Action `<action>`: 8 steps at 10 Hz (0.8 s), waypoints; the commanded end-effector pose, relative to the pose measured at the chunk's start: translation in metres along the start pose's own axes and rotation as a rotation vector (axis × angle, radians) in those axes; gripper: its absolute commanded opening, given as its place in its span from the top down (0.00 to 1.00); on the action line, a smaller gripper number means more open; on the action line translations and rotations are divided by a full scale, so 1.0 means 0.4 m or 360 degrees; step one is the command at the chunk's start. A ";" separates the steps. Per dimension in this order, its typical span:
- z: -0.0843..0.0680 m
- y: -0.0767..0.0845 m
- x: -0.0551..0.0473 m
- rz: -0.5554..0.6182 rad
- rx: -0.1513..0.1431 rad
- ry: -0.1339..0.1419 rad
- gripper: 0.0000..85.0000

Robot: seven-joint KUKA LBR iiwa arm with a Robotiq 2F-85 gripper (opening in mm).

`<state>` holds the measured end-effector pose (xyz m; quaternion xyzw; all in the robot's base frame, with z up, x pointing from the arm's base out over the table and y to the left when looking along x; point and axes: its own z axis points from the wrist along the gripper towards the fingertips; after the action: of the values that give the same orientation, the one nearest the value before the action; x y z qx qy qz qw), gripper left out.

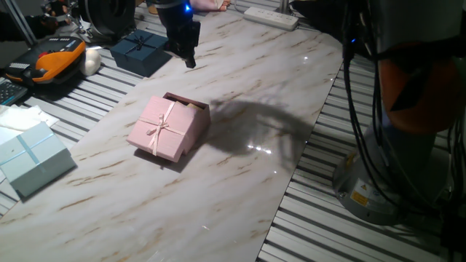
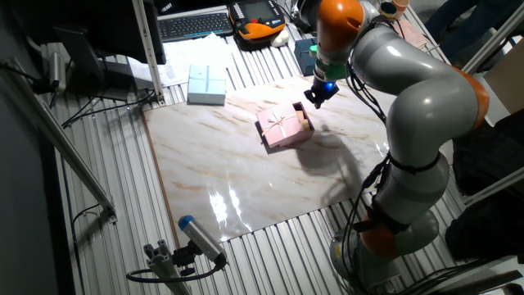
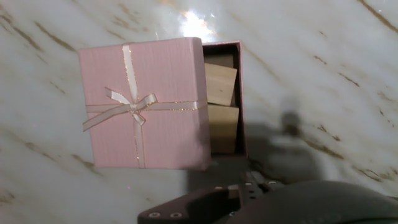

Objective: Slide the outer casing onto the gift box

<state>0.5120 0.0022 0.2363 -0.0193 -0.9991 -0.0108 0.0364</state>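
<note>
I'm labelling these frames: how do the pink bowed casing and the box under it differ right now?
The outer casing is pale pink, with a ribbon cross and bow; the gift box shows a darker brownish rim and no ribbon. The casing sits on top, shifted to one side; the box lies beneath, part uncovered. The casing's top is closed; the box's open strip shows tan blocks inside. Both are square cardboard.

Navy box (image 1: 142,51), pale blue-green box (image 1: 33,156) (ribboned), power strip (image 1: 271,17).
</note>
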 end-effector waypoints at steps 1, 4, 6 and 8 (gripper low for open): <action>0.000 0.000 0.000 0.0021 -0.0143 -0.0012 1.00; 0.000 0.000 0.000 0.0095 -0.0221 -0.0031 1.00; 0.000 0.000 0.000 0.0150 -0.0298 -0.0192 1.00; 0.000 0.000 0.000 0.0110 -0.0345 -0.0159 1.00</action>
<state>0.5118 0.0024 0.2363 -0.0579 -0.9912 -0.1184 -0.0125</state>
